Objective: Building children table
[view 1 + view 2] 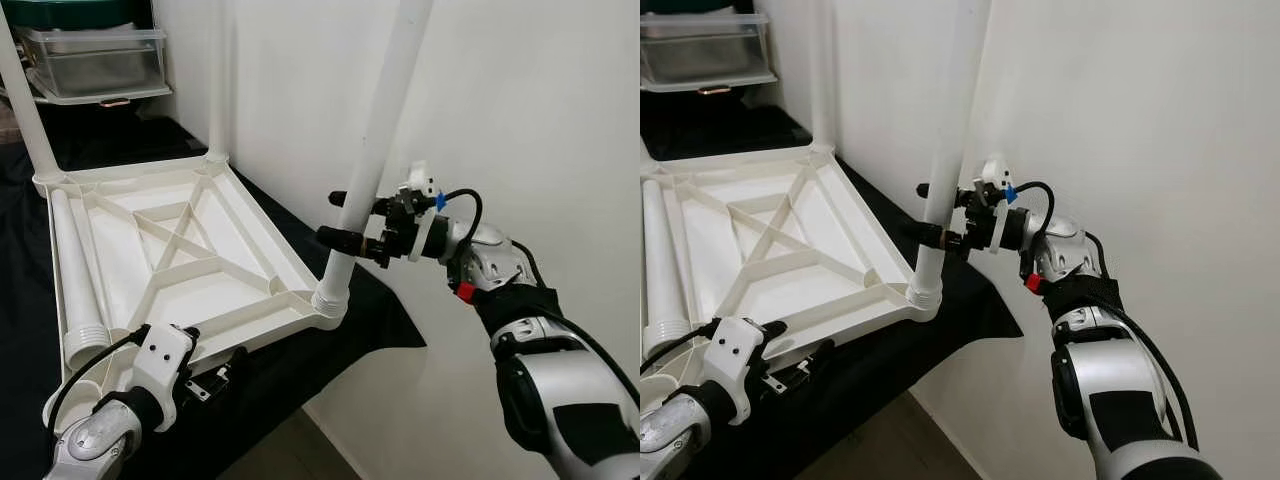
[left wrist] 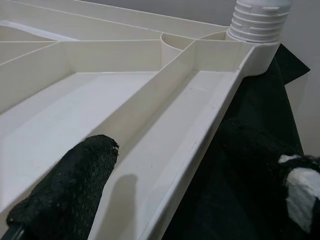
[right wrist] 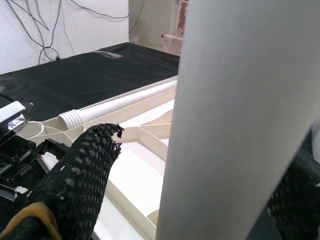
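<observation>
The worry from where I stand is the leg the right gripper [image 1: 342, 217] has its open jaws around: the white table leg [image 1: 372, 150] leans a little as it rises from the near right corner socket, so if it is turned or pushed off-axis the ribbed thread could bind or cross, and a sideways shove might drag the whole upturned table panel [image 1: 190, 255] across the black cloth [image 1: 370, 320] toward the right edge, which lies just beside that corner. The right jaws sit on either side of the leg at its lower part, open around it; any slip of the mesh-covered fingers [image 3: 82, 172] on the smooth tube would mean lost purchase rather than a tightened joint. The left gripper [image 1: 215, 372] is at the near edge of the panel, its jaws apart and straddling the panel's rim wall, one finger inside the tray-like underside and one outside over the cloth; whether it actually presses the rim I cannot tell, and if it doesn't, nothing steadies the panel. The panel itself is cream-white plastic lying underside up on the tabletop, with raised ribs crossing in an X. Two more legs stand at the far corners, and a loose leg [image 1: 78, 290] with a ribbed end lies along the left side, its corner still unfilled.
</observation>
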Robot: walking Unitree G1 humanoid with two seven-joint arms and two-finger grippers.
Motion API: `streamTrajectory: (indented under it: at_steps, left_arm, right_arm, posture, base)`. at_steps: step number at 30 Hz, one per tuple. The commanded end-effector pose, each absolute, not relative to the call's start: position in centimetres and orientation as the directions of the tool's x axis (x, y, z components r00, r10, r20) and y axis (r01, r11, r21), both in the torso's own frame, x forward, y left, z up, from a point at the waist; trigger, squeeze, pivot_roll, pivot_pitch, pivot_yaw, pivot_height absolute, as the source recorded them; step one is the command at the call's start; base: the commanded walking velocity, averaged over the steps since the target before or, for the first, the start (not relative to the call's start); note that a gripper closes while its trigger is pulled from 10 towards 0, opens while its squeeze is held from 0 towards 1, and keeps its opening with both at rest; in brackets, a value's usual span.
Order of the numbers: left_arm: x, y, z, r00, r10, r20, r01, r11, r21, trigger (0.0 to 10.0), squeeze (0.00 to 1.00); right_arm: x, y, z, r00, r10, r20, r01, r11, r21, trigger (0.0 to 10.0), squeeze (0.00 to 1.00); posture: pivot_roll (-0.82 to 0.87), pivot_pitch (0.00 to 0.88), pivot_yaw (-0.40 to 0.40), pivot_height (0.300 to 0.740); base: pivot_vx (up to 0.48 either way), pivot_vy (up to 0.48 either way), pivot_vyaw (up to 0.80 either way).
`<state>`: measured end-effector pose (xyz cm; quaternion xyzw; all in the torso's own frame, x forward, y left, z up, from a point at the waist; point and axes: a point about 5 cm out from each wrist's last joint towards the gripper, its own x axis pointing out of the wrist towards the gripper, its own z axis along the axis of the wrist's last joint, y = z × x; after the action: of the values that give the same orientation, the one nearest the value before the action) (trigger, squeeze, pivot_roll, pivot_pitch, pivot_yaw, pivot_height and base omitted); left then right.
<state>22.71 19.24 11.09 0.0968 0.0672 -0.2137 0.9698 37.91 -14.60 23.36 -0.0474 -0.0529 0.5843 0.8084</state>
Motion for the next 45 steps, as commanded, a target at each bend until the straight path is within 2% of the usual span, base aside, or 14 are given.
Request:
streamTrajectory:
  at_steps: [1,10,11,12,13,14,15,17,29,33,45]
  left_arm:
    - [22.5,19.0,11.1,0.897,-0.408,-0.171,0.433,0.888,0.155,10.0,0.00]
    - [22.5,19.0,11.1,0.897,-0.407,-0.170,0.432,0.888,0.154,10.0,0.00]
    - [22.5,19.0,11.1,0.898,-0.407,-0.169,0.432,0.889,0.153,10.0,0.00]
    - [22.5,19.0,11.1,0.898,-0.407,-0.169,0.432,0.889,0.153,10.0,0.00]
    - [22.5,19.0,11.1,0.898,-0.406,-0.170,0.431,0.890,0.153,10.0,0.00]
    - [22.4,19.0,11.1,0.899,-0.405,-0.170,0.430,0.890,0.153,10.0,0.00]
    - [22.4,19.0,11.1,0.899,-0.405,-0.170,0.430,0.890,0.153,10.0,0.00]
    - [22.4,19.0,11.1,0.899,-0.404,-0.170,0.429,0.890,0.152,10.0,0.00]
    - [22.5,18.9,11.1,0.898,-0.406,-0.168,0.431,0.890,0.150,10.0,0.00]
    - [22.5,18.8,11.0,0.898,-0.407,-0.169,0.431,0.890,0.147,10.0,0.00]
    - [22.5,18.6,10.9,0.896,-0.410,-0.169,0.434,0.889,0.145,10.0,0.00]
  right_arm:
    - [38.0,-14.9,23.7,0.310,0.950,0.029,-0.938,0.310,-0.155,10.0,0.00]
    - [38.1,-14.8,24.0,0.307,0.951,0.025,-0.938,0.307,-0.159,10.0,0.00]
    - [38.1,-14.8,24.0,0.307,0.951,0.024,-0.938,0.307,-0.160,9.1,0.00]
    - [38.1,-14.8,24.0,0.307,0.951,0.024,-0.938,0.307,-0.160,9.1,0.00]
    - [38.1,-14.7,24.0,0.306,0.952,0.023,-0.938,0.305,-0.164,3.8,0.00]
    - [38.1,-14.7,24.0,0.305,0.952,0.022,-0.938,0.304,-0.167,2.2,0.00]
    - [38.1,-14.7,24.0,0.305,0.952,0.022,-0.938,0.304,-0.167,2.2,0.00]
    - [38.1,-14.7,24.0,0.302,0.953,0.020,-0.939,0.300,-0.170,0.0,0.00]
    - [38.2,-14.9,23.9,0.323,0.946,0.025,-0.932,0.323,-0.166,0.0,0.00]
    - [38.5,-14.9,23.4,0.367,0.929,0.046,-0.925,0.369,-0.094,0.0,0.00]
    - [37.8,-14.7,21.7,0.327,0.943,0.055,-0.944,0.328,-0.025,0.0,0.00]
  posture:
    - [0.16,0.000,-0.177,0.740]
    - [0.16,0.000,-0.183,0.740]
    - [0.16,0.000,-0.184,0.740]
    - [0.16,0.000,-0.184,0.740]
    - [0.16,0.000,-0.185,0.740]
    - [0.16,0.000,-0.185,0.740]
    - [0.16,0.000,-0.185,0.740]
    - [0.16,0.000,-0.186,0.740]
    - [0.16,0.000,-0.185,0.740]
    - [0.16,0.000,-0.185,0.740]
    - [0.15,0.000,-0.183,0.740]
  base:
    - [0.000,0.000,0.00]
    - [0.000,0.000,0.00]
    - [0.000,0.000,0.00]
    - [0.000,0.000,0.00]
    - [0.000,0.000,0.00]
    - [0.000,0.000,0.00]
    - [0.000,0.000,0.00]
    - [0.000,0.000,0.00]
    - [0.000,0.000,0.00]
    - [0.000,0.000,0.00]
    - [0.000,0.000,0.00]
